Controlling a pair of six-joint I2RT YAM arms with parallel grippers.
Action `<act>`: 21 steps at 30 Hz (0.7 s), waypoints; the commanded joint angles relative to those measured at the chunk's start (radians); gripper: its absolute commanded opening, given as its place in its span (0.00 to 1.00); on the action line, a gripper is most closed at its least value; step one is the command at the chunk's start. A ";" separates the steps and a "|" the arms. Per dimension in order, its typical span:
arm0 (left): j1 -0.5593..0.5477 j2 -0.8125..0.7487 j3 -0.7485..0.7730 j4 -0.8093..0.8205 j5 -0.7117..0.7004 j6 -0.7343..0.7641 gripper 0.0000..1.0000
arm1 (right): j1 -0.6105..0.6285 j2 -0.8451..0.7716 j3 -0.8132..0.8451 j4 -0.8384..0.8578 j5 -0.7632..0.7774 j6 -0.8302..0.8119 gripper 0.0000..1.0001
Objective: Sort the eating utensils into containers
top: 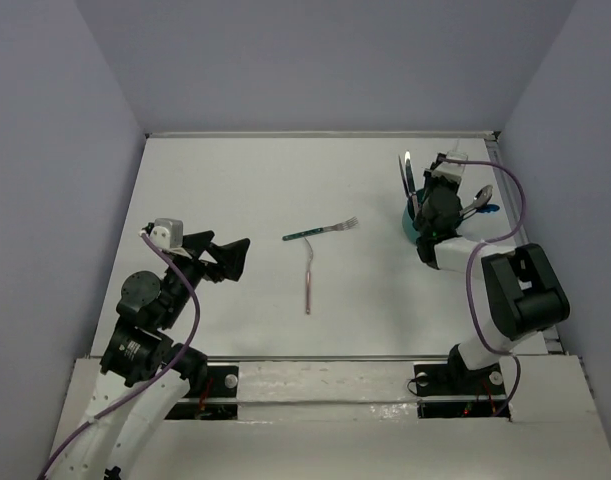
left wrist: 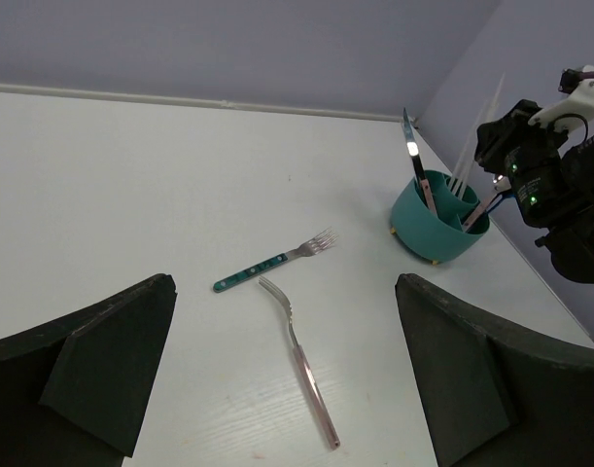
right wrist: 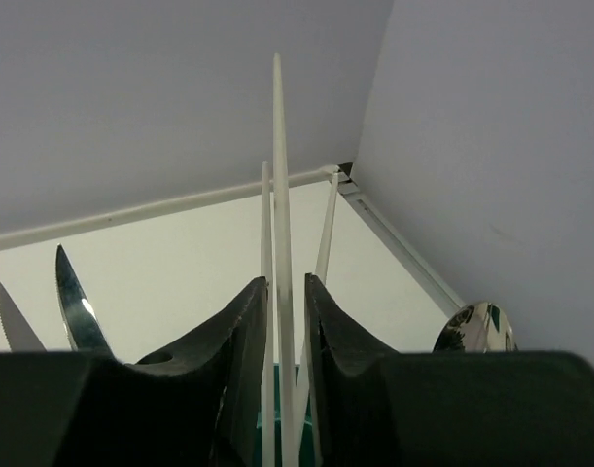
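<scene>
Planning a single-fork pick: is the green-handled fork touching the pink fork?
Apart. The left wrist view shows a clear gap between the green-handled fork and the pink fork.

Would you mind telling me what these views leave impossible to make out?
- Top view: the right arm hides most of the teal cup; its contents cannot be counted.
- Right wrist: whether the right tool clamps the white stick is unclear.
- Left wrist: pale sticks in the cup are too faint to count.
</scene>
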 commanded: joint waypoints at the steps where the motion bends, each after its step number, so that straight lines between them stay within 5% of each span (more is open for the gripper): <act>1: 0.008 -0.003 0.026 0.048 0.015 0.011 0.99 | -0.006 -0.110 0.008 -0.092 0.002 0.126 0.48; 3: 0.008 -0.006 0.026 0.047 0.017 0.010 0.99 | -0.006 -0.153 0.027 -0.259 -0.027 0.201 0.64; 12: 0.008 -0.036 0.024 0.038 0.015 0.008 0.99 | -0.006 -0.452 0.073 -0.996 -0.112 0.583 0.92; 21: 0.008 -0.059 0.024 0.031 0.012 0.008 0.99 | -0.006 -0.588 -0.039 -1.425 -0.192 0.766 0.95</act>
